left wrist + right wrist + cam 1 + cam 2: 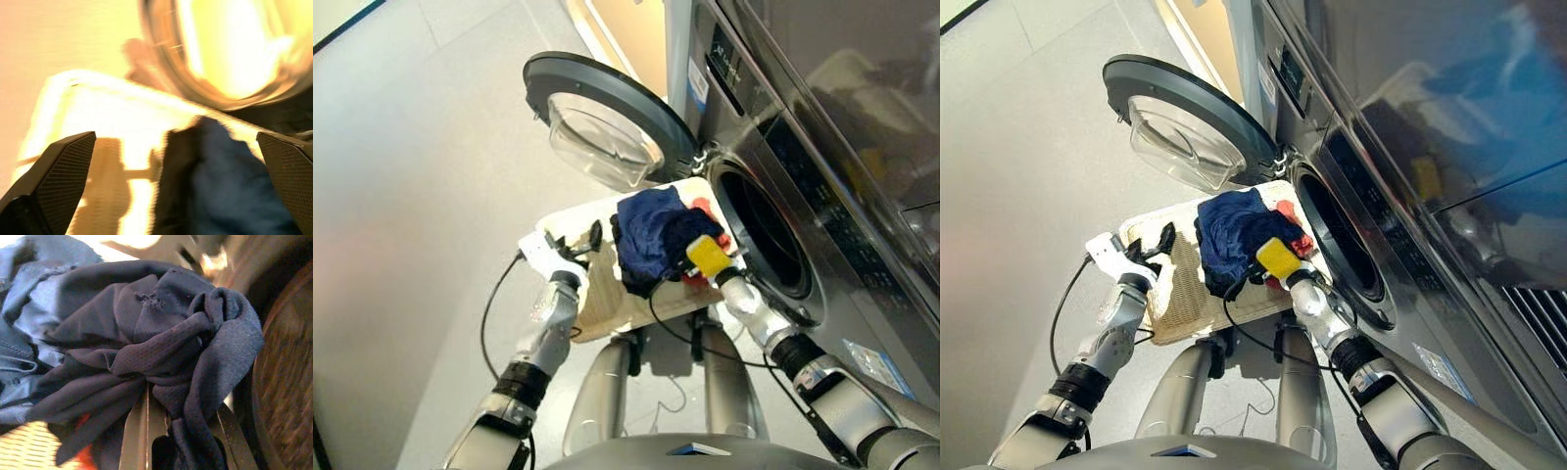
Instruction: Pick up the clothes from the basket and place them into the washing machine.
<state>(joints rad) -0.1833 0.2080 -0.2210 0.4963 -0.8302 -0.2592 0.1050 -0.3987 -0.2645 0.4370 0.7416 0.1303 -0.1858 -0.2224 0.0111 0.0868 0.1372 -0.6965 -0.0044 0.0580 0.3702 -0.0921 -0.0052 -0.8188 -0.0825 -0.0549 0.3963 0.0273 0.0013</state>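
- Before the washer (773,186), door (602,122) swung open toward the left, drum mouth (766,233) dark and uncovered.
- Just below the mouth: cream basket (607,294), one corner touching the machine front.
- Heaped at the basket's machine end: navy garment (651,235) on top, black cloth (161,357) bunched with it, coral piece (705,211) peeking out beside the mouth.
- At the heap's near edge: right gripper (146,431), fingers closed on the navy cloth, knotted folds wrapped over them.
- Over the basket's bare left part: left gripper (576,245), fingers (54,181) spread wide, holding nothing, navy garment between their tips in the wrist view.
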